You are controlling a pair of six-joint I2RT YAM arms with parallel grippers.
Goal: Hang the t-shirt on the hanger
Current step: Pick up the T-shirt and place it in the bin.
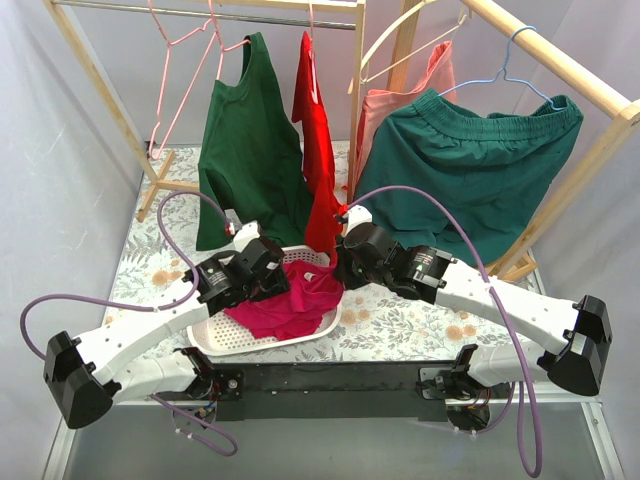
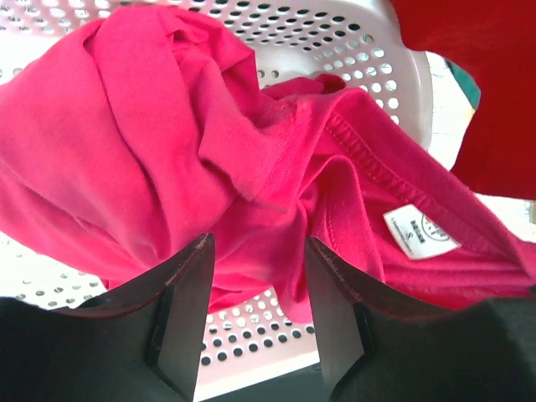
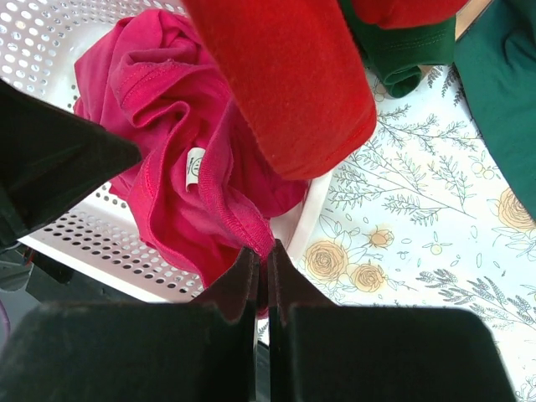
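The magenta-pink t-shirt (image 1: 295, 308) lies crumpled in a white perforated basket (image 1: 215, 338). In the left wrist view the t-shirt (image 2: 167, 126) fills the frame and its white label (image 2: 419, 230) shows. My left gripper (image 2: 260, 255) is open just over the shirt's near folds, holding nothing; in the top view it (image 1: 278, 288) is at the basket's left. My right gripper (image 3: 261, 258) is shut on the shirt's ribbed edge (image 3: 226, 213) at the basket's right rim (image 1: 338, 283). The pale-pink hanger (image 1: 185, 62) hangs on the rail at the far left.
A wooden rack stands behind, holding a dark green top (image 1: 250, 150), a red garment (image 1: 318, 140), a salmon garment (image 1: 405, 105) on a cream hanger (image 1: 400, 40), and green shorts (image 1: 470, 170) under a light-blue hanger (image 1: 512, 68). The red garment (image 3: 285, 75) hangs over the basket.
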